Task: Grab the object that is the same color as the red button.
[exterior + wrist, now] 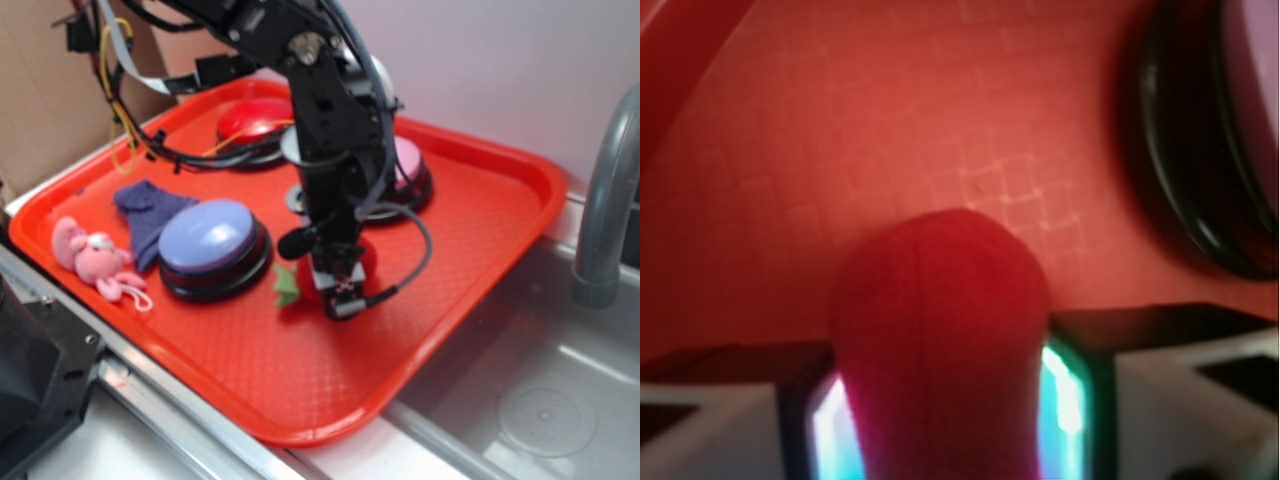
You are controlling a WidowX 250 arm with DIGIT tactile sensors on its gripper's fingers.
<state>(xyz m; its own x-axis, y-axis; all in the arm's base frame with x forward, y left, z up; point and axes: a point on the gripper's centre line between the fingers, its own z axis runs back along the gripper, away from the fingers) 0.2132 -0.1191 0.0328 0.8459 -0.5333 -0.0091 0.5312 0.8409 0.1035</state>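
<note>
The object, a red plush strawberry (366,256) with a green leaf tuft (287,285), lies on the red tray (480,290) in front of the buttons. My gripper (340,287) points down over it and is shut on it. In the wrist view the plush strawberry (940,330) fills the gap, and both lit fingers (1065,400) press against its sides. The arm hides most of the strawberry in the exterior view. The red button (255,120) sits at the tray's far side, behind the arm.
A lavender-blue button (208,238) stands left of the gripper, and a pink button (408,165) behind it. A pink plush bunny (95,258) and a blue cloth (148,205) lie at the tray's left. A sink (540,400) and faucet (605,190) are to the right.
</note>
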